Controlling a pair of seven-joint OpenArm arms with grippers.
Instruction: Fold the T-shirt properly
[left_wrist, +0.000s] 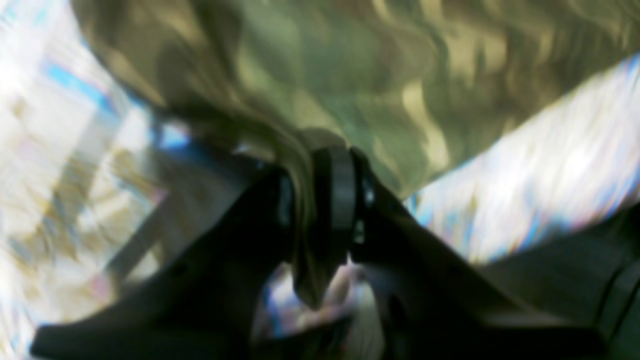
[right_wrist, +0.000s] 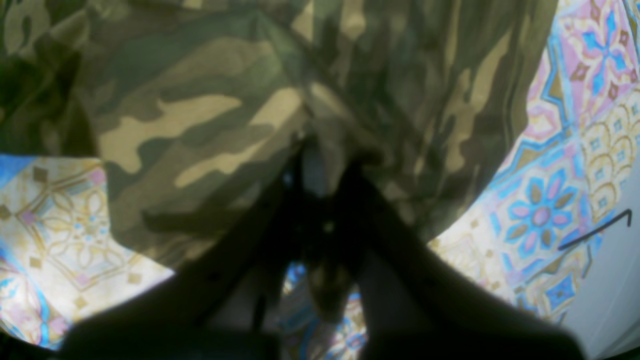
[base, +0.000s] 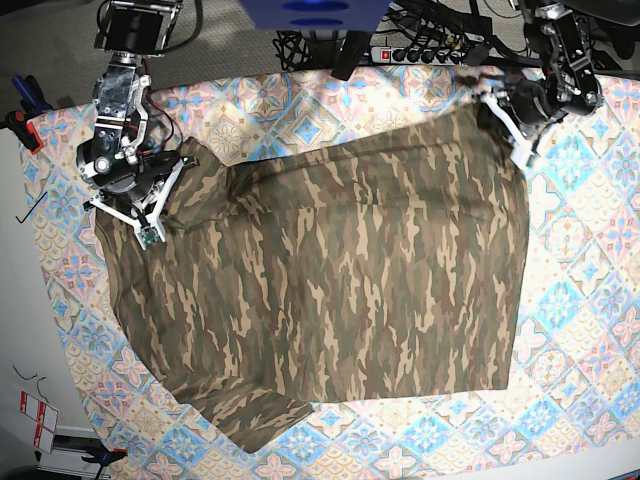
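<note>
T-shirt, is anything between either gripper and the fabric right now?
Nothing visible. The left gripper and right gripper are each shut on a fold of the T-shirt, which lies on the patterned cloth.

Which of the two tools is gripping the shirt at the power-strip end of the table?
The left tool, at the base view's top right, just below the power strip. It pinches the T-shirt there; the right tool holds the opposite corner.

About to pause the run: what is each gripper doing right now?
Left gripper: shut on the T-shirt, fabric pinched between the jaws.
Right gripper: shut on the T-shirt too.
</note>
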